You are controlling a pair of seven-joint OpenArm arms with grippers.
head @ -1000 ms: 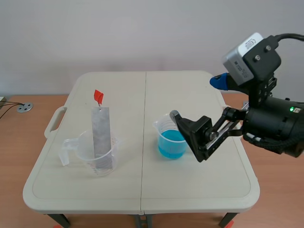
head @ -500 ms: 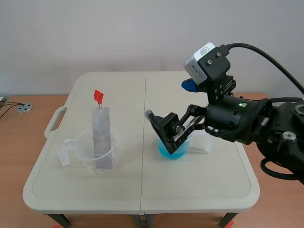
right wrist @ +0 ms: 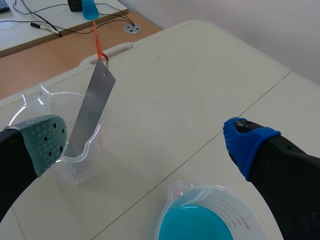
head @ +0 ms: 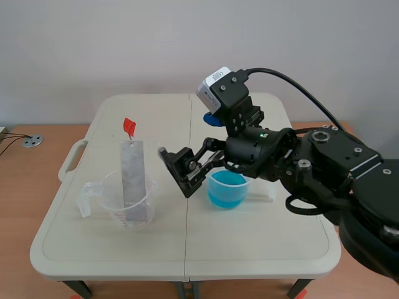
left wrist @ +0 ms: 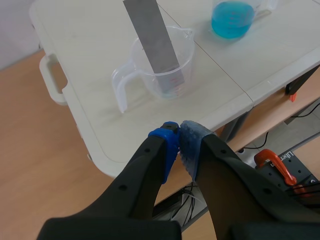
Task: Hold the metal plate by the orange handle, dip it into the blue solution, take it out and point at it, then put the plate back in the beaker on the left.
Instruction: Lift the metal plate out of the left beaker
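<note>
The grey metal plate (head: 132, 177) stands tilted in the clear beaker (head: 128, 208) on the table's left half, its orange handle (head: 129, 127) sticking up free. The beaker of blue solution (head: 227, 190) sits right of centre. My right gripper (head: 176, 169) is open, above the table between the two beakers. From the right wrist, the plate (right wrist: 90, 107) and handle (right wrist: 98, 47) lie ahead of the open right gripper (right wrist: 145, 142), toward its green pad (right wrist: 47, 142). My left gripper (left wrist: 179, 137) is shut on nothing, off the table's near edge, with the clear beaker (left wrist: 160, 70) ahead.
The right arm hangs over the blue beaker (right wrist: 200, 225). The folding table has a carry handle (head: 72, 159) on its left edge and a centre seam. A round disc (head: 32, 141) is set in the wooden desk top at the left. An orange clamp (left wrist: 274, 162) sits off the table's near edge.
My right arm has swung left from the table's right side, passing over the blue beaker toward the plate. Its gripper stays open. The plate and both beakers have not moved.
</note>
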